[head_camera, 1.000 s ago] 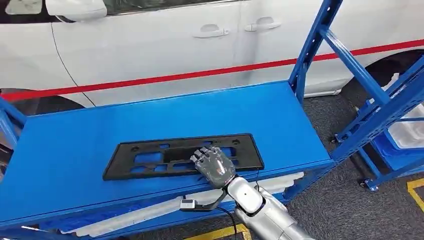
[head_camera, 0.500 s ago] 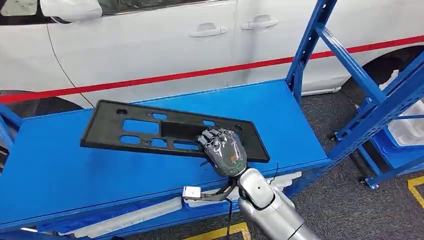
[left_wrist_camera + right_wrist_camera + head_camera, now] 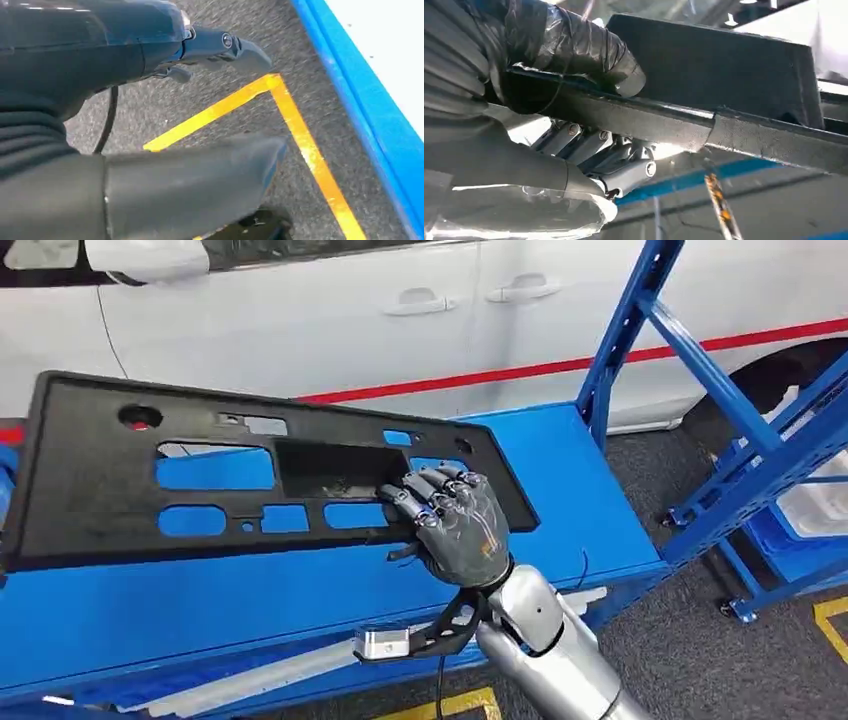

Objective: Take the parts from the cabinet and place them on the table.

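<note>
The right hand (image 3: pixel 458 525) grips a long, flat black plastic panel (image 3: pixel 100 480) by its near edge, thumb under and fingers on top, holding it tilted above the blue shelf (image 3: pixel 560 490); the panel has rectangular cutouts and a round hole. The left hand (image 3: pixel 150 185) hangs over the floor, fingers apart, holding nothing

The black panel (image 3: pixel 240 475) runs off the head view's left edge, and its lower edge by the grip is hidden behind the right hand (image 3: pixel 460 525). In the right wrist view, the panel's far end is cut off — the background there is blurred. The left hand (image 3: pixel 150 185) is smeared and partly out of frame but plainly holds nothing.
</note>
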{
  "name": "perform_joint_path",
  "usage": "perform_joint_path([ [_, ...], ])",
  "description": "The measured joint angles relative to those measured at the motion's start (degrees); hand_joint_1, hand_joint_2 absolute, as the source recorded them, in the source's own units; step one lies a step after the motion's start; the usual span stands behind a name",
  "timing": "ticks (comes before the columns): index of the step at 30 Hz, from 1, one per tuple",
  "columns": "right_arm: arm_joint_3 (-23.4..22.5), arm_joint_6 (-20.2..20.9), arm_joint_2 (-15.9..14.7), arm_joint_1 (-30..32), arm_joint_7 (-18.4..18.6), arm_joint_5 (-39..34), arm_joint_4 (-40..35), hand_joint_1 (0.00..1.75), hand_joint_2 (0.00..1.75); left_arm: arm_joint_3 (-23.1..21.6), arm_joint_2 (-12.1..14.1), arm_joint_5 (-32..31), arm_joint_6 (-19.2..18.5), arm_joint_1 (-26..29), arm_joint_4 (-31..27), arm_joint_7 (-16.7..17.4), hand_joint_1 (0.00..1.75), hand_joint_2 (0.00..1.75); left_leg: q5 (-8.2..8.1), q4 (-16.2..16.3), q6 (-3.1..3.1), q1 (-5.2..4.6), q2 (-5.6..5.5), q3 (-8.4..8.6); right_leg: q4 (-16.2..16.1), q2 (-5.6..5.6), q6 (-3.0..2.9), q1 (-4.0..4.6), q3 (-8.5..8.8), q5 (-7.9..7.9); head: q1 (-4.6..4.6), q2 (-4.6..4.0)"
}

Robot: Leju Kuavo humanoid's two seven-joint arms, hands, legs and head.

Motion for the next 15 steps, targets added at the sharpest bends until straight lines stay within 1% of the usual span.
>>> perform_joint_path([
  [1,0.0,-0.1,-0.1,0.0,-0.2,0.0,-0.9,1.75,1.75,0.0,0.0,0.0,-0.2,0.0,0.0,-0.1,0.0,1.75,0.33,-0.5,0.48,0.32,0.15,0.23,0.9,-0.02,0.27,-0.3,-0.2,-0.74,0.0,-0.02],
  [2,0.0,-0.2,-0.1,0.0,-0.3,0.0,-1.6,1.75,1.75,0.0,0.0,0.0,-0.3,0.0,0.0,-0.1,0.0,1.75,0.38,-0.5,0.81,0.31,0.11,0.26,2.7,-0.04,0.54,-0.23,-1.04,-2.11,0.02,-0.02],
  [3,0.0,-0.4,-0.2,0.0,-0.4,-0.1,-2.2,1.75,1.75,0.0,0.0,0.0,-0.4,0.0,0.0,-0.2,0.0,1.75,0.35,-0.5,1.22,0.29,0.19,0.22,6.8,-0.02,0.76,-0.28,-3.04,-4.59,0.0,0.0],
  [4,0.0,-0.6,-0.3,0.2,-0.6,-0.1,-2.5,1.75,1.75,0.0,0.1,0.1,-0.7,0.0,0.0,-0.2,0.0,1.75,0.33,-0.5,1.27,0.24,0.2,0.2,11.6,-0.02,0.95,-0.35,-5.31,-6.8,0.02,-0.02],
  [5,0.0,-0.6,-0.4,0.4,-0.7,-0.2,-2.8,1.75,1.75,0.0,0.2,0.2,-1.0,0.1,0.0,-0.3,0.0,1.75,0.3,-0.5,1.31,0.22,0.22,0.18,15.9,-0.03,1.11,-0.4,-7.43,-8.32,0.02,-0.02],
  [6,0.1,-0.6,-0.5,0.6,-0.7,-0.3,-3.0,1.75,1.75,0.0,0.2,0.3,-1.3,0.1,0.0,-0.3,0.0,1.75,0.29,-0.5,1.31,0.21,0.2,0.2,17.9,-0.03,1.21,-0.47,-8.47,-8.32,0.02,0.0],
  [7,0.1,-0.6,-0.5,0.8,-0.7,-0.4,-3.1,1.75,1.75,0.0,0.2,0.4,-1.5,0.1,0.0,-0.3,0.0,1.75,0.28,-0.5,1.3,0.21,0.17,0.28,16.8,-0.04,1.19,-0.56,-8.09,-6.97,0.02,-0.02],
  [8,0.2,-0.6,-0.6,0.9,-0.8,-0.5,-3.2,1.75,1.75,0.0,0.2,0.5,-1.7,0.2,0.0,-0.3,0.0,1.75,0.24,-0.5,1.24,0.21,0.11,0.38,13.3,-0.06,1.08,-0.62,-6.36,-4.61,0.02,-0.02],
  [9,0.2,-0.6,-0.7,0.9,-0.8,-0.6,-3.4,1.75,1.75,0.0,0.2,0.6,-2.1,0.2,0.0,-0.5,0.0,1.75,0.17,-0.5,1.14,0.22,0.03,0.53,8.3,-0.12,0.87,-0.63,-3.83,-2.0,0.02,-0.02],
  [10,0.3,-0.6,-0.7,0.9,-0.9,-0.7,-3.6,1.75,1.75,0.0,0.2,0.8,-2.2,0.2,0.0,-0.5,0.0,1.75,0.07,-0.5,0.99,0.21,0.0,0.74,2.7,-0.14,0.52,-0.59,-0.94,0.37,0.02,-0.02],
  [11,0.4,-0.6,-0.7,0.9,-1.0,-0.8,-3.8,1.75,1.75,0.0,0.2,0.8,-2.4,0.2,0.0,-0.6,0.0,1.75,-0.04,-0.4,0.77,0.12,0.01,0.63,0.3,-0.14,0.09,-0.4,0.34,-0.3,0.0,-0.02],
  [12,0.6,-0.6,-0.7,0.9,-1.2,-0.9,-4.0,1.75,1.75,0.0,0.2,0.8,-2.6,0.2,0.0,-0.6,0.0,1.75,-0.05,-0.3,0.28,-0.17,-0.02,0.48,-0.1,-0.09,-0.02,-0.08,0.09,0.01,0.0,-0.02],
  [13,0.7,-0.6,-0.7,1.1,-1.4,-1.0,-4.0,1.75,1.75,0.0,0.2,0.8,-2.6,0.2,0.0,-0.7,0.0,1.75,0.0,-0.4,0.01,-0.08,0.0,0.48,0.0,-0.04,-0.12,0.03,0.01,0.01,0.0,-0.02],
  [14,1.0,-0.6,-0.8,1.2,-1.4,-1.1,-4.0,1.75,1.75,0.0,0.2,0.7,-2.5,0.3,0.0,-0.7,0.0,1.75,0.04,-0.6,-0.33,-0.05,0.02,0.61,0.0,0.07,-0.38,0.12,0.01,-0.03,0.0,0.0],
  [15,1.1,-0.6,-0.8,1.4,-1.5,-1.3,-4.0,1.75,1.75,0.0,0.2,0.0,-1.8,0.3,0.0,-0.7,0.0,1.75,0.08,-0.8,-0.72,-0.08,0.02,0.78,-0.3,0.06,-0.78,-0.07,0.09,0.14,0.0,-0.02],
])
